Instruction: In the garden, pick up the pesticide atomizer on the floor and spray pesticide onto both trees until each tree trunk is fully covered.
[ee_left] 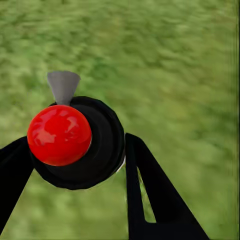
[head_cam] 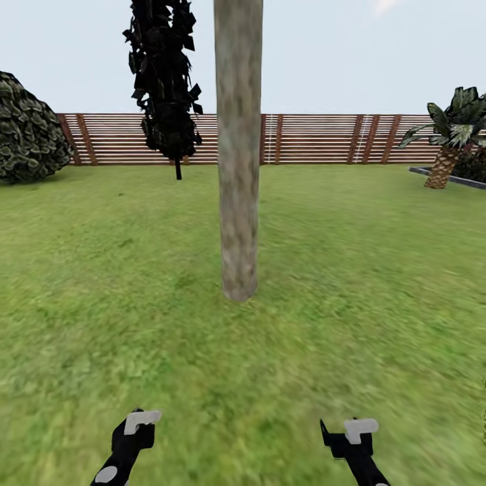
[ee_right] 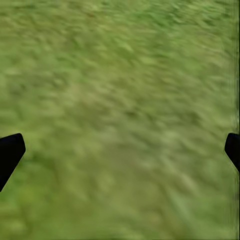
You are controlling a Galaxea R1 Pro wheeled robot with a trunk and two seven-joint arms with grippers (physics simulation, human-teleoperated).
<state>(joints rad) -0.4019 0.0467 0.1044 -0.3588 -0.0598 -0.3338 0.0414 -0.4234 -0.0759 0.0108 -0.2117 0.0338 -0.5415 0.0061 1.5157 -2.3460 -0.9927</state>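
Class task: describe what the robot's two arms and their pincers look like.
Both arms are black. The left pincer and right pincer each carry a pale grey-white block at the tip, and the left arm shows a grey oval patch. Wrist views show flat black tapering fingers.

Blurred green lawn lies below; the right gripper has its dark jaws spread wide, apparently holding nothing.

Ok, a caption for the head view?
Thick pale mottled tree trunk on green lawn, brown slat fence behind, both grippers low.
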